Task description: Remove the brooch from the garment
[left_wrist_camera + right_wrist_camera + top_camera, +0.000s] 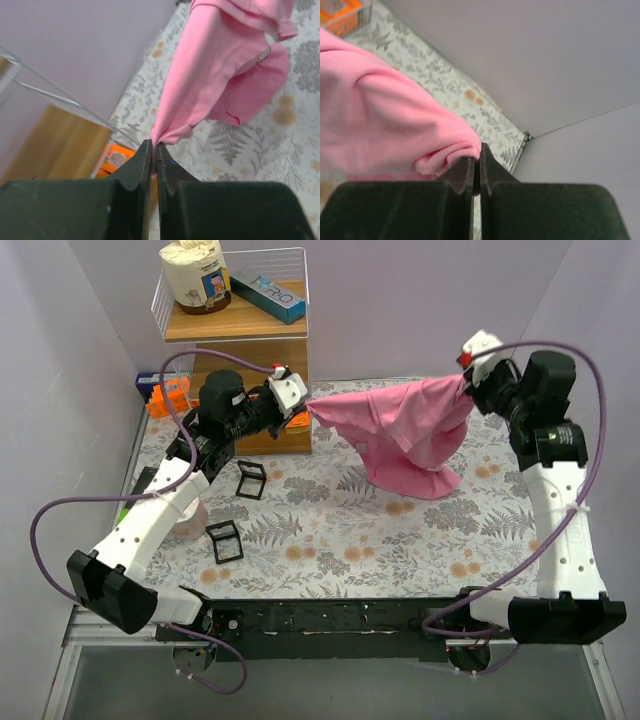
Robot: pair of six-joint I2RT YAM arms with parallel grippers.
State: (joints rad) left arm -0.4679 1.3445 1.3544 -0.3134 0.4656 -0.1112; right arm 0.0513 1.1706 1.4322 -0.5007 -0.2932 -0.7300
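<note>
The garment [410,430], a pink polo shirt, hangs in the air between my two grippers, and its lower folds hang clear of the floral table cloth [330,530]. My left gripper [308,406] is shut on a bunched corner of it at the left end. In the left wrist view the garment [215,65] runs away from the shut gripper [155,146]. My right gripper [468,382] is shut on the shirt's right end. In the right wrist view the gripper [477,154] pinches a rolled edge of the garment [375,120]. The brooch shows on the garment in the left wrist view.
A wooden shelf [237,325] with a wire basket stands at the back left and holds a tub [196,275] and a blue box [268,295]. An orange box [168,397] sits beside it. Two black cube frames [251,480] [224,541] lie left of the middle. Walls close in at the back and both sides.
</note>
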